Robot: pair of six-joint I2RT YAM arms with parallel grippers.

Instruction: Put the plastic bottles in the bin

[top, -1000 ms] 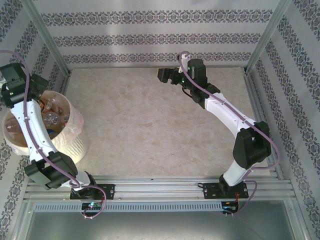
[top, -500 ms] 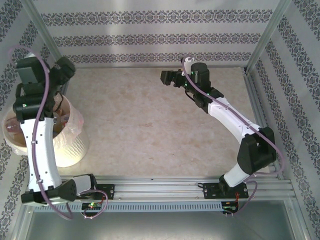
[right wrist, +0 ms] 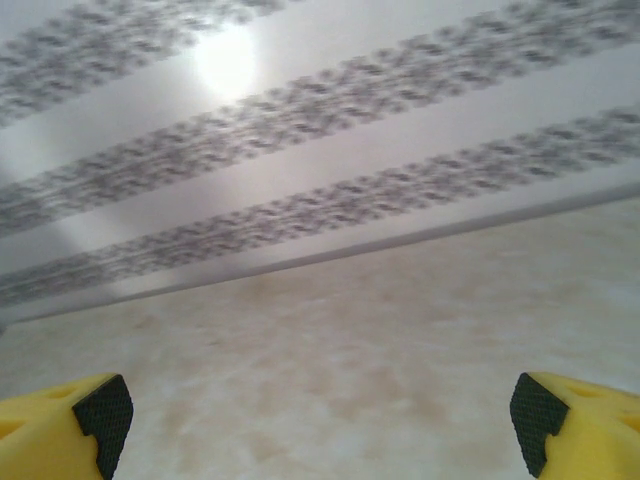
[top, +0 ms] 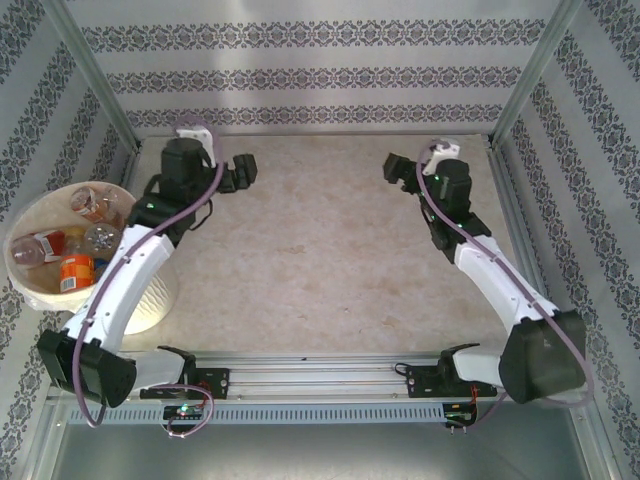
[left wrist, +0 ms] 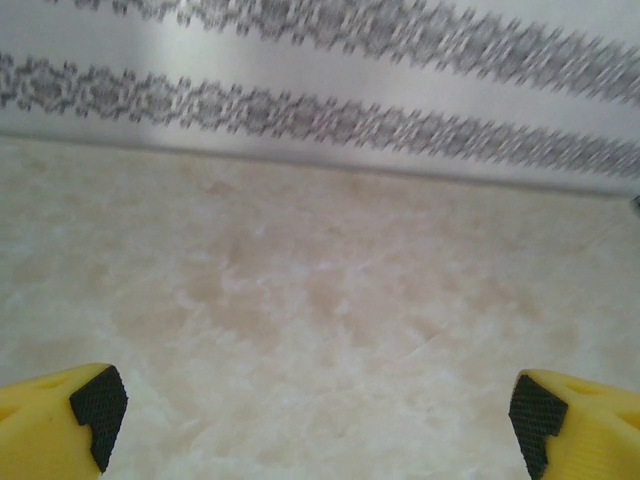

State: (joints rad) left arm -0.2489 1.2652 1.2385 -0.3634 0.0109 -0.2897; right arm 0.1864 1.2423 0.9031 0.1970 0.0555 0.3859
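1. Two arms are seen from above, stretched over the table [top: 320,270], both reaching toward its 12 o'clock edge.
2. The left gripper [top: 243,172] is found at about 11 o'clock on the table, pointing toward 3 o'clock. In the left wrist view, the left gripper [left wrist: 315,420] is seen with its yellow, black-padded fingers [left wrist: 95,410] spread wide apart, and only bare tabletop is seen between them.
3. The right gripper [top: 393,170] is found at about 1 o'clock, pointing toward 9 o'clock. In the right wrist view, the right gripper [right wrist: 315,415] is likewise seen spread wide, with nothing held between its pads [right wrist: 100,415].
4. The two grippers are noted facing each other, well apart, with bare table between them.
5. The bin [top: 158,290] is located at about 9 o'clock, at the table's left edge, just beside the left arm's forearm.
6. The plastic bottles [top: 75,268] are seen lying inside the bin. One with an orange label, one with a red label and at least two clearer ones can be made out. An exact count cannot be made.
7. The patterned wall [top: 320,75] is recorded behind the 12 o'clock edge.
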